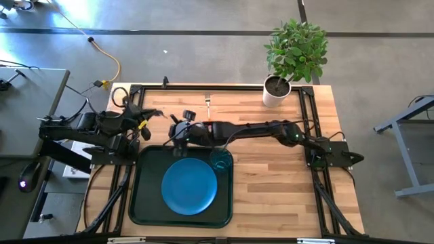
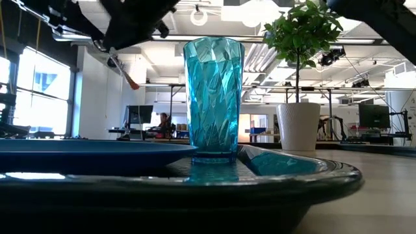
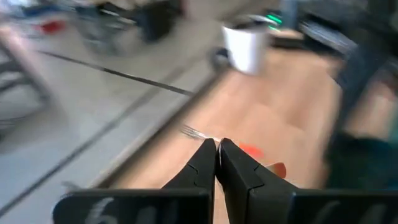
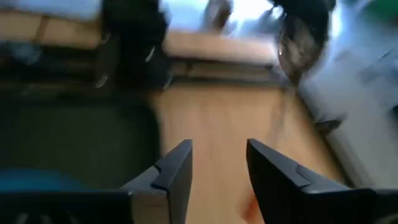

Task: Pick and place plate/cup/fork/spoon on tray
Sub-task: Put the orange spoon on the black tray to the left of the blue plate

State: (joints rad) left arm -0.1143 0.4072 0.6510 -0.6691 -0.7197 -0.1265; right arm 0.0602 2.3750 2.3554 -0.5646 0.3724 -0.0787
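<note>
Hovering just beyond the tray's far edge, the right gripper is partly open; the left gripper is pinching closed, holding nothing.

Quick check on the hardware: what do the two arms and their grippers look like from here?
Both arms are dark, almost black, jointed links. The left arm carries black cabling and a small yellow tag near its wrist. The right arm is slim and dark. The left gripper has two black wedge-shaped fingers above a bar with pale markings. The right gripper has two flat, angular dark-grey fingers.
</note>
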